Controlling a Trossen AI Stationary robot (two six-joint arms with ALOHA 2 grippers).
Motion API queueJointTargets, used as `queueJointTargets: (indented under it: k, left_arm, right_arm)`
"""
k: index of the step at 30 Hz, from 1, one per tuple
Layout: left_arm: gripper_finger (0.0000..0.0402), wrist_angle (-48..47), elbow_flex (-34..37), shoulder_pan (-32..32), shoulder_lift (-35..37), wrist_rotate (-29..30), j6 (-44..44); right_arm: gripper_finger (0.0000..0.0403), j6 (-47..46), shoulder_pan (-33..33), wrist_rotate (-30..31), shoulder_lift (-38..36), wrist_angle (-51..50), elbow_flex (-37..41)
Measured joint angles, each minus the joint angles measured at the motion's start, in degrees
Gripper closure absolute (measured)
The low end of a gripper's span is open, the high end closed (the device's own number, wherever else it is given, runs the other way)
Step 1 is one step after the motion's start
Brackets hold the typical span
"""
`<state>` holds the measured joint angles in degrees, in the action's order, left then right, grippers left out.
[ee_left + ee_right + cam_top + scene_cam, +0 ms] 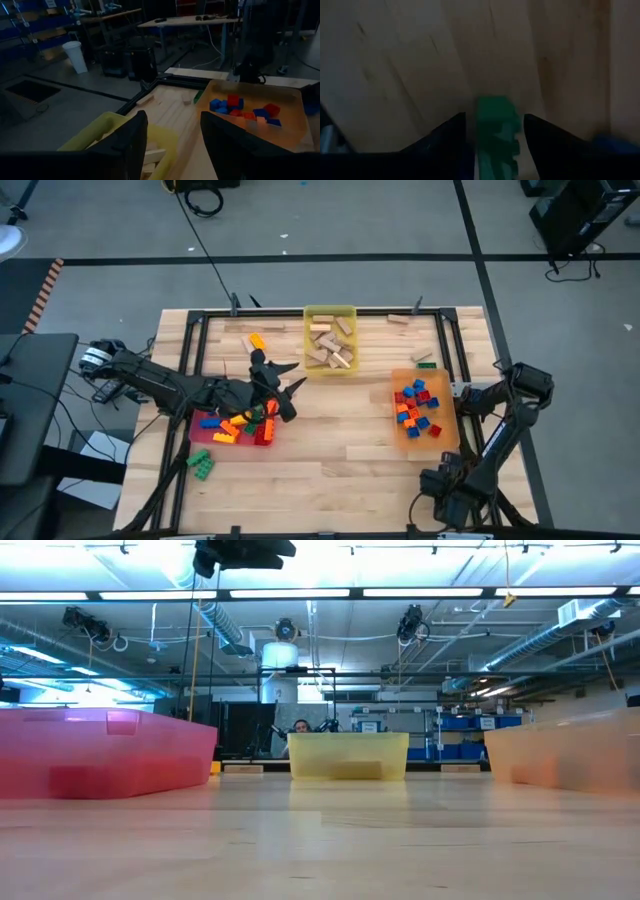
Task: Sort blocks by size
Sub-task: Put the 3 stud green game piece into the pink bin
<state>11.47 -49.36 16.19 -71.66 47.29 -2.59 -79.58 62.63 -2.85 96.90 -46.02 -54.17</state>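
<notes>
Left gripper [174,120] hung raised over table [330,470] between red tray [205,442] and yellow tray [330,311], claw spread, nothing in it. Right gripper [495,120] sat low by the front right corner, just in front of orange tray [447,442], with green brick [496,130] in its claw gap; could not tell if pinched or loose. Held long mixed bricks [240,425] in red tray, wooden blocks [332,345] in yellow tray at back centre, short blue, red and orange bricks [415,405] in orange tray. Left loose on the wood: green bricks [201,464] near the front left edge, orange brick [257,340] and a wooden block [400,320] near the back. Ran black frame rail [195,330] along back and both sides, trays inside it. Kept widest bare wood across the front centre, plus a strip between yellow and orange trays. Showed all three tray walls from low view, bare tabletop in front.
</notes>
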Motion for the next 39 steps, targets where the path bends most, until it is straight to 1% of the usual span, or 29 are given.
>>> queueJointTargets:
  k: [5,9,10,12,13,18,21,25,28,31,33,36,39]
  left_arm:
    - [0.0208,0.00,0.02,-0.01,0.00,0.00,0.02]
    - [0.0208,0.04,0.04,-0.01,0.00,0.00,0.04]
    - [0.0208,0.41,0.04,-0.01,0.00,0.00,0.04]
    - [0.0208,1.13,0.04,-0.01,0.00,0.00,0.07]
    - [0.0208,1.18,0.04,-0.01,0.00,0.00,0.07]
    - [0.0208,1.14,0.04,-0.01,0.00,0.00,0.72]
    - [0.0208,1.24,0.04,-0.01,0.00,0.00,0.78]
    - [0.0208,1.60,0.04,-0.05,0.00,0.02,0.79]
    - [0.0208,2.24,0.04,-0.05,0.00,0.02,0.59]
    - [0.0208,2.51,0.04,-0.05,0.00,0.02,0.53]
    - [0.0208,2.51,0.04,-0.05,0.00,0.02,0.36]
    - [0.0208,2.51,0.07,-0.05,0.00,0.02,-0.93]
    - [0.0208,2.51,0.07,-0.07,0.00,0.02,-1.05]
  right_arm:
    - [0.0235,0.33,0.07,-0.02,2.75,1.75,-0.25]
    - [0.0290,-0.07,0.15,1.18,2.51,1.81,-0.22]
    - [0.0298,-0.18,0.15,1.69,1.96,1.71,-0.14]
    - [0.0298,-0.35,-0.14,2.79,0.95,0.99,0.06]
    - [0.0298,-0.69,-0.40,4.28,0.12,-0.23,0.14]
    - [0.0298,-6.71,-1.07,9.00,-6.29,-5.00,0.17]
    - [0.0298,-10.82,-1.23,14.67,-11.49,-5.26,0.15]
    - [0.0298,-14.52,-2.11,25.67,-18.53,-5.40,0.15]
    - [0.0298,-14.38,-4.85,33.54,-23.30,-5.36,0.15]
    - [0.0298,-11.05,-9.54,39.71,-27.24,-4.26,0.13]
    - [0.0298,-6.47,-13.64,41.96,-29.14,-1.85,0.13]
    - [0.0298,2.12,-20.88,43.70,-30.81,4.46,0.13]
    - [0.0298,15.29,-27.67,43.79,-31.10,14.44,0.13]
